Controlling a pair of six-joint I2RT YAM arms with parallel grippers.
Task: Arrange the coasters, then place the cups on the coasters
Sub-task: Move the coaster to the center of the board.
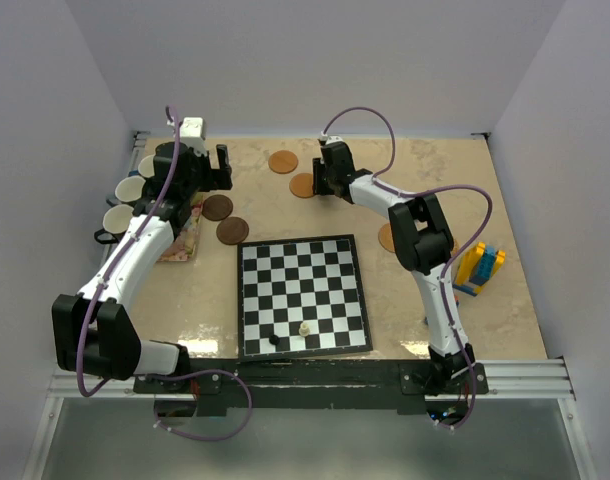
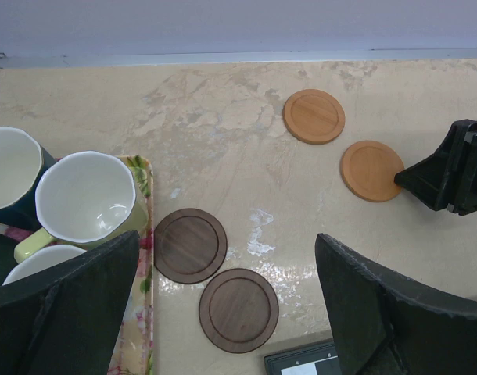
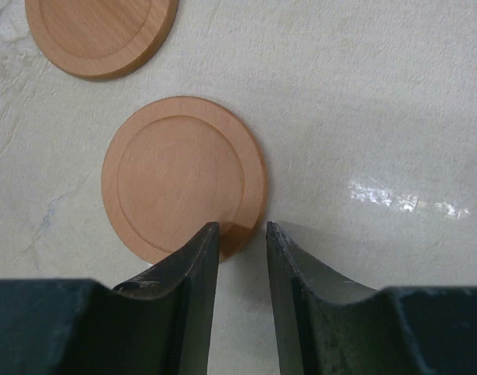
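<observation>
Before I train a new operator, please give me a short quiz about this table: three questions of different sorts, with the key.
1. True or false: the left tool is wide open and holds nothing.
2. What shows between the fingers of the right tool? A) the rim of a tan coaster B) a chess piece C) a cup handle
3. How many dark coasters lie on the table beside the floral mat?
Key: 1 true; 2 A; 3 two.

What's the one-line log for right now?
left gripper open | right gripper at edge of tan coaster, grip unclear | cups not yet placed
</observation>
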